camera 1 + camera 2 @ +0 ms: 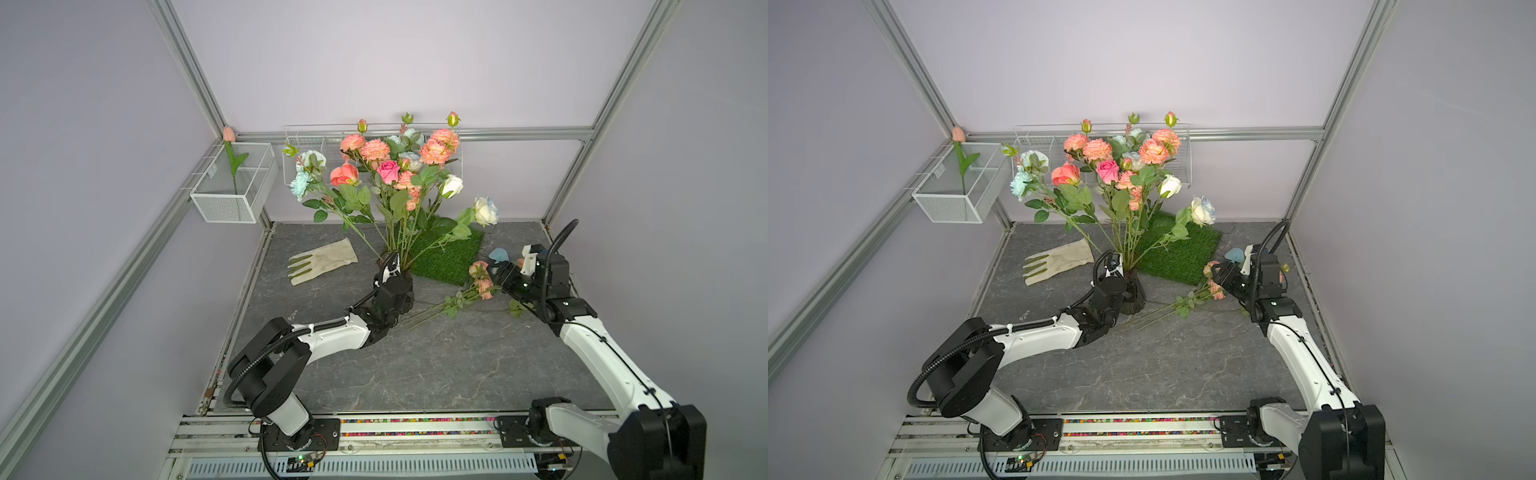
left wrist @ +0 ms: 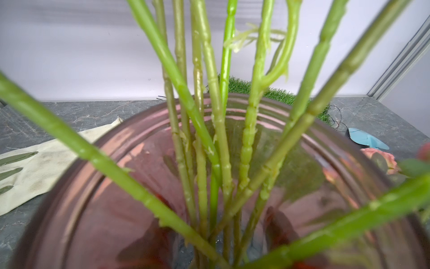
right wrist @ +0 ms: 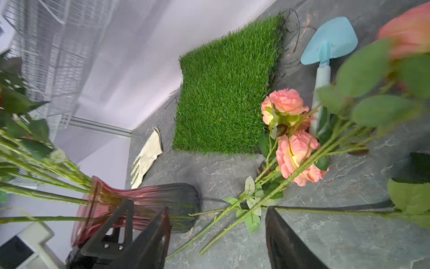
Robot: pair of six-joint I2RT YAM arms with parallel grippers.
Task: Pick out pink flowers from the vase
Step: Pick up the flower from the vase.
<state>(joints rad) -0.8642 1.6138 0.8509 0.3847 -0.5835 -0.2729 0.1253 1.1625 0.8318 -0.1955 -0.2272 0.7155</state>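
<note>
Lying just beside right hand (image 1: 493, 277): pink flowers (image 1: 482, 287).

I get bright, soft, even light, with only faint shadows on the grey marbled tabletop (image 1: 436, 365). Both top views bow the aluminium frame rails (image 1: 104, 291) near the edges. On the left wrist view the close green plastic stems (image 2: 176, 76) smear and the dark purple ribbed glass vase (image 2: 97, 186) glares pink; on the right wrist view the corner salmon-pink bloom (image 3: 409, 30) is out of focus

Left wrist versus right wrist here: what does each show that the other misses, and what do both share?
Left wrist only: the look down into the vase mouth, green stems crowded inside. Right wrist only: the vase's ribbed outside, the left gripper clamped on its neck, the right gripper with jaws open, the whole pink spray lying on the table. Both: the vase, glove, grass mat, blue trowel.
</note>
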